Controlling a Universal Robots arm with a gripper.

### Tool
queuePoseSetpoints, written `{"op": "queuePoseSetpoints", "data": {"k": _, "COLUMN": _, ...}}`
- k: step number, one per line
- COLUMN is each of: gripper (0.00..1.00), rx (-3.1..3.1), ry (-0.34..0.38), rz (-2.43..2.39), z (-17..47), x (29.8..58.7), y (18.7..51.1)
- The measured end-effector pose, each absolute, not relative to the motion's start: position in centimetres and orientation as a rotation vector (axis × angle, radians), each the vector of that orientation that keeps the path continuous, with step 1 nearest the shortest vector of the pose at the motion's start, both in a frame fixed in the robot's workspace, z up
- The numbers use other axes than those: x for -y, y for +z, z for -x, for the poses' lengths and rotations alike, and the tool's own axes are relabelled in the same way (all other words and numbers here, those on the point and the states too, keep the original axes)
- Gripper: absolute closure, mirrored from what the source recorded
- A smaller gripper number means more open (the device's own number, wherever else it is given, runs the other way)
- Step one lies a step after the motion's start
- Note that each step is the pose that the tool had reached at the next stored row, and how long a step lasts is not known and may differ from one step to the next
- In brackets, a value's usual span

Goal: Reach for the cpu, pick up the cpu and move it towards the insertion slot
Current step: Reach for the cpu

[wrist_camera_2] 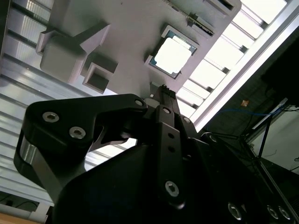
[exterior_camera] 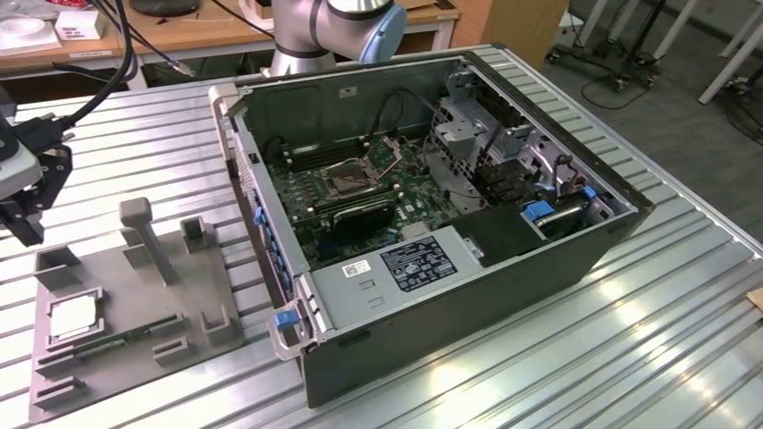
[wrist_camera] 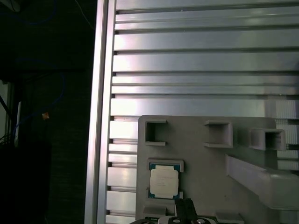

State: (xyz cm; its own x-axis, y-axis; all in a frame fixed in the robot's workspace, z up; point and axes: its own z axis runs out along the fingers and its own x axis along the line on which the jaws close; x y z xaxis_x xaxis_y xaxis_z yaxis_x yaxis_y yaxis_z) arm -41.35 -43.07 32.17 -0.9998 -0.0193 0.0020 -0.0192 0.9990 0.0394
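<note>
Exterior view, gripper: hangs at the exterior view's far left edge, above the ribbed metal counter and apart from the grey holder.
Exterior view, cpu: lies flat in a recess at the lower left of the frame.
Exterior view, insertion slot: on the board inside the open computer case, mid-frame, well apart from the cpu.
Second wrist view, jaws: the tips look drawn together and hold nothing; the cpu sits beyond them, untouched.
First wrist view, cpu: seated in its holder recess, near the gripper.
Risk, grasp: jaws this close together would probably land on the chip's top instead of straddling its edges.
Risk, lift: the recess walls hug the cpu, so an off-centre approach could tilt or jam it.
</note>
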Motion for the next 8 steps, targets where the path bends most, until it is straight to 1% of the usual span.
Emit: {"op": "queuePoseSetpoints", "data": {"k": 8, "gripper": 0.90, "rx": 3.138, "ry": -0.062, "rz": -0.030, "z": 41.35, "x": 43.07, "y": 31.93}}
